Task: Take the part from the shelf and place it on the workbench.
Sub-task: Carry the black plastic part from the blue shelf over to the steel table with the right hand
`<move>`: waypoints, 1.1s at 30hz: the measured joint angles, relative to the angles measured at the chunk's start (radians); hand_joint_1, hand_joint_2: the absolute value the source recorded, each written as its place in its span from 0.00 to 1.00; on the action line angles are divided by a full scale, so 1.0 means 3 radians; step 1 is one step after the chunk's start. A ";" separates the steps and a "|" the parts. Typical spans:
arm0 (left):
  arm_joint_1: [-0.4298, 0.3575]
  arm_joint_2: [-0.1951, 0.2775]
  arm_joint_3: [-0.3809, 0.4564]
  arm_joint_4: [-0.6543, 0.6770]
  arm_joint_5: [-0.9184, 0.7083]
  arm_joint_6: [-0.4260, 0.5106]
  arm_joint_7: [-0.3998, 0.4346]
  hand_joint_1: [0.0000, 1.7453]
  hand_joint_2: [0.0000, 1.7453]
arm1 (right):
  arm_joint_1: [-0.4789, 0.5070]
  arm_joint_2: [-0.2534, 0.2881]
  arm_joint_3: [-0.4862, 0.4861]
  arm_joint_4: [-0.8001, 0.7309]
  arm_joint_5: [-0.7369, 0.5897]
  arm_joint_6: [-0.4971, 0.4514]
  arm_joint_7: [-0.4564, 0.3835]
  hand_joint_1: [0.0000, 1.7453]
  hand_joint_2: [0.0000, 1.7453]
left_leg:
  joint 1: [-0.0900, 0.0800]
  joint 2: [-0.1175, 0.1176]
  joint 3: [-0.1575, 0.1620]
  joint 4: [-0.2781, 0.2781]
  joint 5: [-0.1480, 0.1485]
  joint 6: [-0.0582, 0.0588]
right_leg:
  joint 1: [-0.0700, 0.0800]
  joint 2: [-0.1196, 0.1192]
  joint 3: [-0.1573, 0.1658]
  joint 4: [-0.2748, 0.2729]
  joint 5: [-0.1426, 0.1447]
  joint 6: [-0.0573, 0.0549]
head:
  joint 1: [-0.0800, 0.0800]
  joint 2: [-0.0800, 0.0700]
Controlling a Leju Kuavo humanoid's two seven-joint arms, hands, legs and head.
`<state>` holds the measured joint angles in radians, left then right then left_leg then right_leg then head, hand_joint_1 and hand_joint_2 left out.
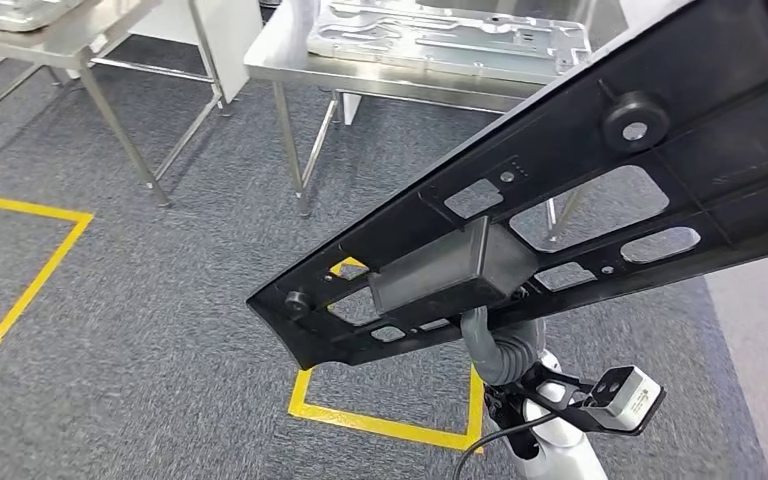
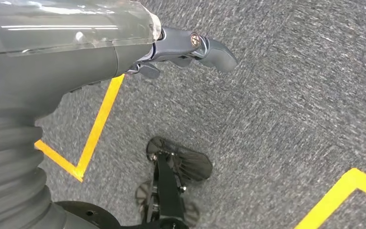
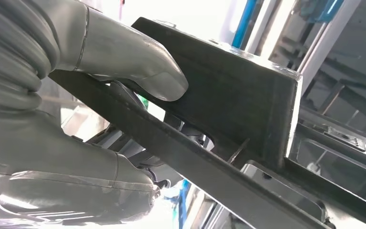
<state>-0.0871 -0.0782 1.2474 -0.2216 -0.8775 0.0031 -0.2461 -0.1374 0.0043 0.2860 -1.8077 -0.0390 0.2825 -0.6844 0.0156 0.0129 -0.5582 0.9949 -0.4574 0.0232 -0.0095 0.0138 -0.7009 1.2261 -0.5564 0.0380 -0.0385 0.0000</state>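
Observation:
The part is a long black plastic panel [image 1: 560,190] with cut-outs and a boxy block [image 1: 450,268] on it. It slants across the head view from lower centre to the upper right. My right hand [image 1: 505,350] grips it from underneath, near the block. In the right wrist view my thumb [image 3: 133,62] presses on the part's block [image 3: 238,95], with darker fingers on the other side of its rail. My left hand [image 2: 186,47] hangs over grey carpet, holding nothing, fingers stretched out. The steel workbench [image 1: 380,78] stands ahead, beyond the part's upper end.
A silver stamped metal panel [image 1: 450,40] lies on the workbench. A second steel table [image 1: 50,40] stands at the far left. Yellow tape squares [image 1: 30,270] [image 1: 390,425] mark the grey carpet. Table legs [image 1: 295,150] stand ahead on the carpet.

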 joint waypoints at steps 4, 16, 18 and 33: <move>0.0000 0.0000 0.0003 0.0000 0.0017 -0.0007 -0.0002 0.00 1.00 | 0.0004 -0.0003 0.0000 0.0024 -0.0008 -0.0025 0.0000 1.00 1.00 | -0.0007 0.0162 0.0008 0.0002 -0.0014 -0.0007 | -0.0012 -0.0075 0.0058 -0.0096 0.0151 0.0002 | 0.0000 0.0000; -0.0007 0.0001 0.0029 0.0001 0.0093 -0.0045 0.0013 0.00 1.00 | -0.0067 0.0002 0.0017 0.0090 -0.0016 -0.0022 0.0000 1.00 1.00 | -0.0010 -0.0015 -0.0361 0.0907 -0.0504 -0.0181 | 0.0015 -0.0024 0.0395 -0.0782 0.0394 -0.0205 | 0.0000 0.0000; 0.0000 0.0003 0.0035 0.0000 0.0096 -0.0058 0.0014 0.00 1.00 | -0.0067 0.0002 0.0018 0.0106 -0.0015 -0.0031 0.0000 1.00 1.00 | -0.0010 -0.0020 -0.0405 0.0948 -0.0431 -0.0179 | 0.0020 0.0019 0.0399 -0.0772 0.0388 -0.0204 | 0.0000 0.0000; -0.0003 0.0008 0.0085 0.0000 0.0098 -0.0169 0.0011 0.00 1.00 | -0.0079 0.0001 0.0023 0.0101 -0.0012 -0.0040 0.0003 1.00 1.00 | -0.0009 -0.0024 0.0033 0.0007 -0.0056 0.0010 | -0.0010 -0.0020 -0.0128 0.0234 0.0012 -0.0002 | 0.0000 0.0000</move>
<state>-0.0879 -0.0759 1.2729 -0.2216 -0.8481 -0.0477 -0.2428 -0.1612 0.0046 0.2930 -1.7773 -0.0427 0.2705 -0.6836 0.0128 0.0057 -0.5482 0.9969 -0.4741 0.0261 -0.0124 0.0077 -0.7394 1.2962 -0.5529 0.0375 -0.0385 0.0000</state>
